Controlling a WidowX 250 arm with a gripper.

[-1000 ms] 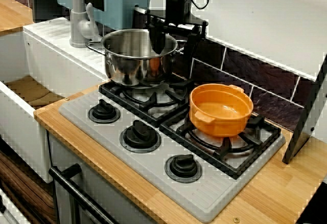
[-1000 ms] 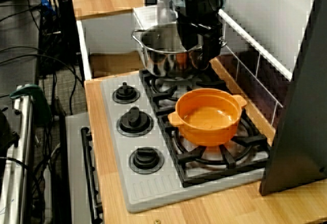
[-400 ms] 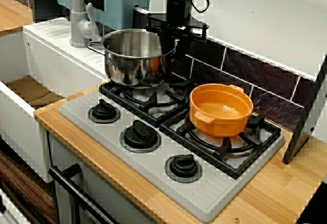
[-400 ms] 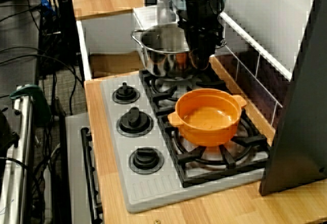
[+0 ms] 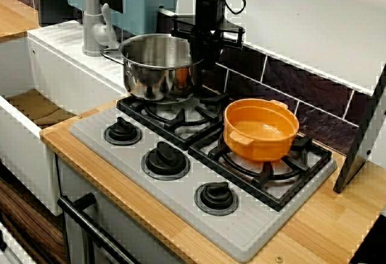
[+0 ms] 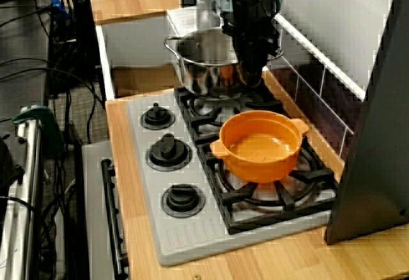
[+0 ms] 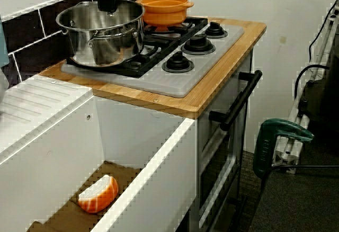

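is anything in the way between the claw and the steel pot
Nothing visible does. The claw is right at the rim of the steel pot, on the side by the tiled wall. The orange pot stands apart from both.

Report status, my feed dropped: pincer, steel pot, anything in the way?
Pincer shut on steel pot at its back rim. Pot upright on the stove grate. Orange pot on next burner, apart.

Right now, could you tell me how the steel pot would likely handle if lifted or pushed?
The pot looks rigid polished steel, so probably slippery. Gripped at one rim by the claw, it would likely tilt. Pushed, it may catch on the grate.
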